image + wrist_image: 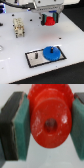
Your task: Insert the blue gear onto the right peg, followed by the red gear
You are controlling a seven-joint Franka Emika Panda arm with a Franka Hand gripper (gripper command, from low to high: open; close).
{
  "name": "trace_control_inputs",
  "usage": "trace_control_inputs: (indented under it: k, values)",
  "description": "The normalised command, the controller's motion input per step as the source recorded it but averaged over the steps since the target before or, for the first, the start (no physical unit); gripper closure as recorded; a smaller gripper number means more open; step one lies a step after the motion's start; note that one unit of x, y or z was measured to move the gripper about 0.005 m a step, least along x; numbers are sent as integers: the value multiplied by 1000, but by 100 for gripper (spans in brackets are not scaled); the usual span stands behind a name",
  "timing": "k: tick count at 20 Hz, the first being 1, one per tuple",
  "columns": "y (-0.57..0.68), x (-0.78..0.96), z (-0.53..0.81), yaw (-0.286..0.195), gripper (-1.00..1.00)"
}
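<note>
One gear is seated: the blue gear (51, 53) lies on the plate (34, 57), lower centre of the exterior view, around the right peg. Second step is in hand. Beyond it, at upper centre, the gripper (48, 20) is clamped on the red gear (48, 21), well above the table (70, 40). Next move calls for carrying it over the blue gear, centring its bore (50, 123), then lowering.

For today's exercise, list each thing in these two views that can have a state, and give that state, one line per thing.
gripper: shut on the red gear, held above the table.
red gear: clamped between the two pads, lifted, not on a peg.
blue gear: lying flat on the grey plate, toward the exterior view's right.
peg: upright, bare, on the plate's other side.
</note>
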Motion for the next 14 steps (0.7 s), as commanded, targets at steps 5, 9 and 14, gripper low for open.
trace_control_inputs:
  k: [5, 9, 14]
  values:
    - [-27, 772, 290, 0, 100]
    - [-64, 790, 234, 0, 100]
    - [-125, 781, 185, 0, 100]
